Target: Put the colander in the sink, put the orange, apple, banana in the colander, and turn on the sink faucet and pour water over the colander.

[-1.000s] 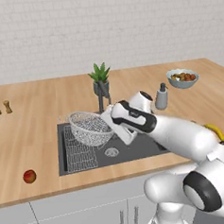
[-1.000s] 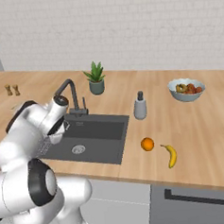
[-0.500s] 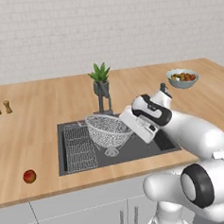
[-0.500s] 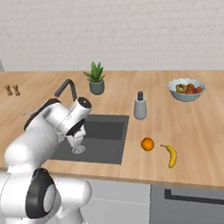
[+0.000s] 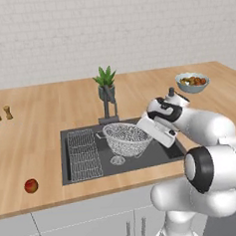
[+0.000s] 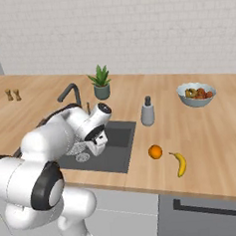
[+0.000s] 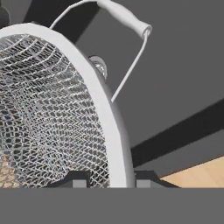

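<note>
Here, the pincer (image 7: 108, 177) is clamping the rim of the colander (image 5: 126, 138), holding it w/ its left side raised, inside the sink (image 5: 76, 176) beside a wire rack (image 5: 84, 153). The apple (image 5: 31, 186) is sitting on the table (image 5: 36, 135) left of the sink; orange (image 6: 155, 152) & banana (image 6: 180, 163) are lying to its right.

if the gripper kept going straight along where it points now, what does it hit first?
Likely the sink floor. The gripper is shut on the colander rim, and the hand view looks along the fingers past that rim onto the dark basin. Depth is unclear, so how far away the floor lies cannot be judged.
</note>
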You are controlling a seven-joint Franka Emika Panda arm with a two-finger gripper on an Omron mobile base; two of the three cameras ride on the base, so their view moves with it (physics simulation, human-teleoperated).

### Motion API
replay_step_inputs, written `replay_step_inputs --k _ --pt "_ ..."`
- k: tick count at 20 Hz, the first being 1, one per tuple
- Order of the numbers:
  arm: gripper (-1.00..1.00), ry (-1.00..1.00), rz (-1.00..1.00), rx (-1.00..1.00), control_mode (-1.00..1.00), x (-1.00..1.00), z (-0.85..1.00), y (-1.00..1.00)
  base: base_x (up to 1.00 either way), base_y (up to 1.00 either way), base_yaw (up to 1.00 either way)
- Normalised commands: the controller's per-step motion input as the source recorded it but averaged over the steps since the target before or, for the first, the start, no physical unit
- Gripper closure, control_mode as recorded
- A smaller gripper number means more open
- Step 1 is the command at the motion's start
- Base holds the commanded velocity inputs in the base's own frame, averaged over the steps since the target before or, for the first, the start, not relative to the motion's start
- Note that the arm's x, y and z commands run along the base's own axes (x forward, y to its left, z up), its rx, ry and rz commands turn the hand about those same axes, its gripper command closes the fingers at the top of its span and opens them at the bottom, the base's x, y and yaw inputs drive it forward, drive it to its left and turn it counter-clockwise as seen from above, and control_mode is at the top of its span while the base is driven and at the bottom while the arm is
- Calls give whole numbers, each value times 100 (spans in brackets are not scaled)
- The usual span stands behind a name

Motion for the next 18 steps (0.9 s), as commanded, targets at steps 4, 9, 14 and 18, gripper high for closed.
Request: replay_step_inputs --k 4,9,14,18 --pt "100 0 1 -10 -100 33 -31 -45 0 0 0" --pt "100 -3 3 -5 -100 15 -30 -40 0 0 0" --pt "100 -4 0 -7 -100 6 -40 -1 0 0 0" --pt "100 -5 0 -8 -100 16 -43 3 0 0 0"
